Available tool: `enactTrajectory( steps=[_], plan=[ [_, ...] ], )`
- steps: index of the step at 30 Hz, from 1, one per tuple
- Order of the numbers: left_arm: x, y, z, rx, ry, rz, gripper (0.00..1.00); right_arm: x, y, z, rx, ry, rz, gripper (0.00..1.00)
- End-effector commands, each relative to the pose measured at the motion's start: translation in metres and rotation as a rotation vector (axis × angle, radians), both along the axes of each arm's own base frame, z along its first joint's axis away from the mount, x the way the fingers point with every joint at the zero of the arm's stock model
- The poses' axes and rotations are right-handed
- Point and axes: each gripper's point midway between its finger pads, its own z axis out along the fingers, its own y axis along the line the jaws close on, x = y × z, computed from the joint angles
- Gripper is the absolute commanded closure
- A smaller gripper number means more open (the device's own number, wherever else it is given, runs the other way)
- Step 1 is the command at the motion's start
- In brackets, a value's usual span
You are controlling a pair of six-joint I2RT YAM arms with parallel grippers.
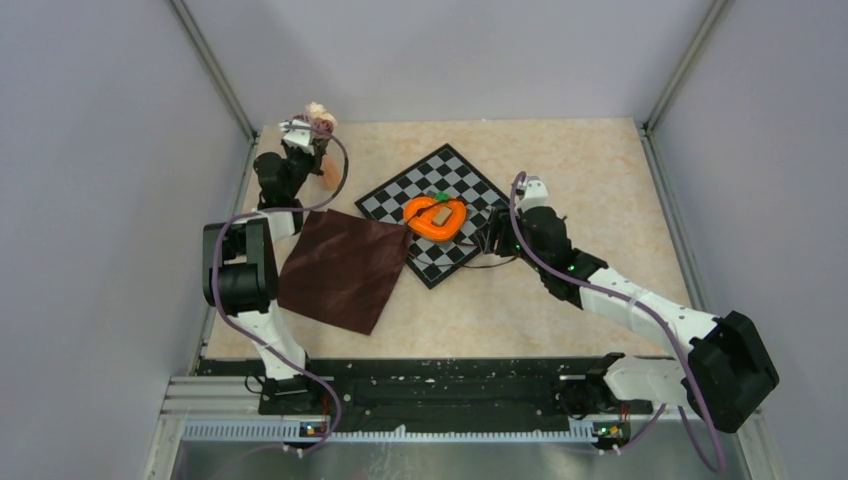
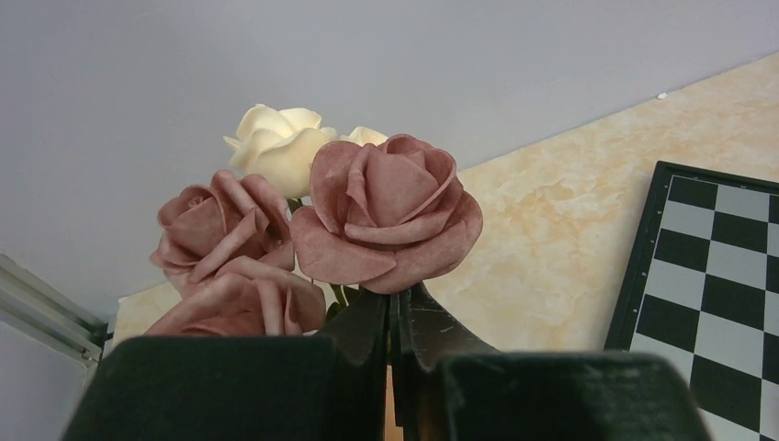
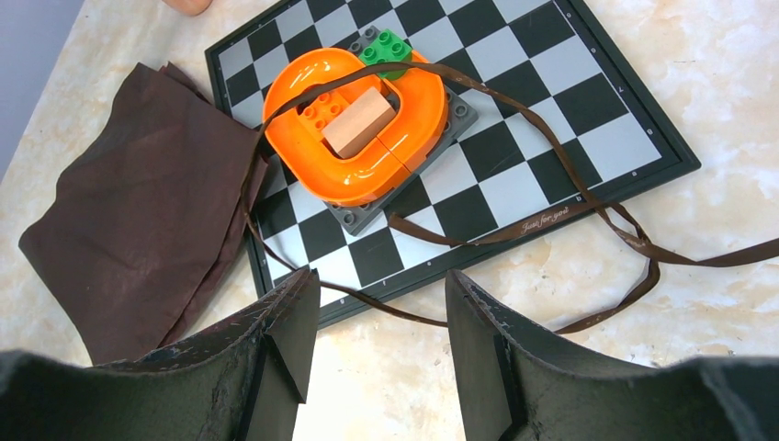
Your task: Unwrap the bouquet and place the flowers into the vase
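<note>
My left gripper [image 1: 303,128] is raised at the table's far left corner. In the left wrist view the left gripper [image 2: 397,292] is shut on the thin green stems of the flowers [image 2: 390,207]. These are dusty pink roses and a cream rose [image 2: 276,147], and they show as a small pale cluster of flowers [image 1: 320,113] from above. The small orange vase [image 1: 330,178] stands just below that gripper, and only the edge of the vase [image 3: 186,5] shows in the right wrist view. The bouquet's maroon cloth [image 1: 345,268] lies spread flat. My right gripper [image 1: 492,238] hangs open and empty over the table; the right gripper [image 3: 381,280] is by the board's near edge.
A chessboard [image 1: 450,165] lies mid-table with an orange heart-shaped object [image 1: 435,218] on it. The loose brown ribbon [image 3: 551,216] trails across the chessboard [image 3: 551,92] and the orange heart-shaped object [image 3: 312,165], onto the table. The cloth [image 3: 138,211] touches the board's left edge. Grey walls enclose the table.
</note>
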Motion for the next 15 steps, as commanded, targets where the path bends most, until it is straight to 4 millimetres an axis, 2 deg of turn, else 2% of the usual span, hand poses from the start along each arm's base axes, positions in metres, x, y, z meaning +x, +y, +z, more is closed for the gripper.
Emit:
enactTrajectory(
  steps=[1, 6, 15],
  plan=[
    [-0.002, 0.003, 0.007, 0.000, -0.023, 0.009, 0.94, 0.009, 0.008, 0.036, 0.066, -0.071, 0.004, 0.45],
    [-0.004, 0.003, 0.017, -0.022, -0.029, 0.014, 0.80, 0.008, 0.008, 0.038, 0.069, -0.076, 0.006, 0.45],
    [-0.013, 0.005, 0.021, -0.063, -0.033, 0.037, 0.56, 0.006, 0.006, 0.041, 0.079, -0.089, 0.010, 0.45]
  ],
)
